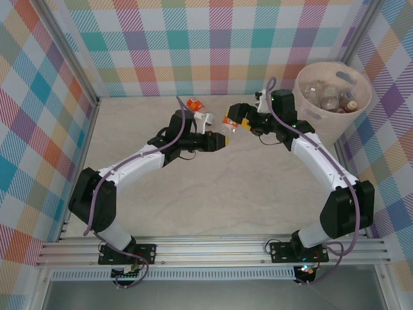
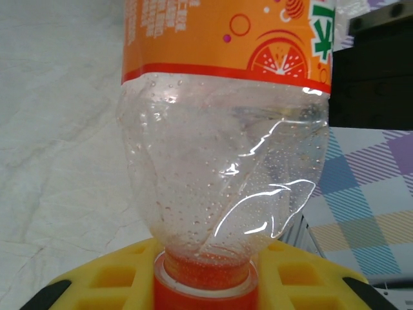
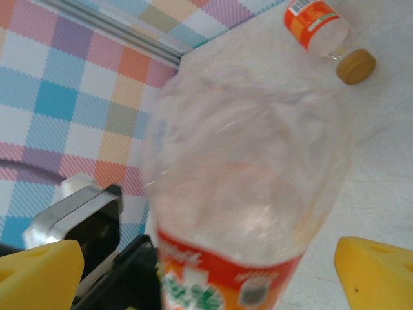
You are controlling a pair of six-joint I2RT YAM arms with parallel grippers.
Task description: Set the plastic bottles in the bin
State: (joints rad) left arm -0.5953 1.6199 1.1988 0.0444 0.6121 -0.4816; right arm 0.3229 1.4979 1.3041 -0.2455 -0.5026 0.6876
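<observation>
So far several plastic bottles [image 1: 329, 97] lie inside the bin [image 1: 335, 124], while well left of it the left gripper [image 1: 217, 140] is clamped on the neck of an orange-labelled bottle [image 2: 226, 181], the right gripper [image 1: 241, 117] gapes wide around its base without touching, and another bottle [image 1: 195, 103] waits farther left on the table [image 1: 193, 194].

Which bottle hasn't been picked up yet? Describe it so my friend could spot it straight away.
On the table, look toward the far wall, just beyond the left gripper. There a small clear bottle lies on its side, with an orange label and a tan cap. Unlike the orange-labelled bottle that gripper holds and those in the bin, it lies loose and untouched.
</observation>
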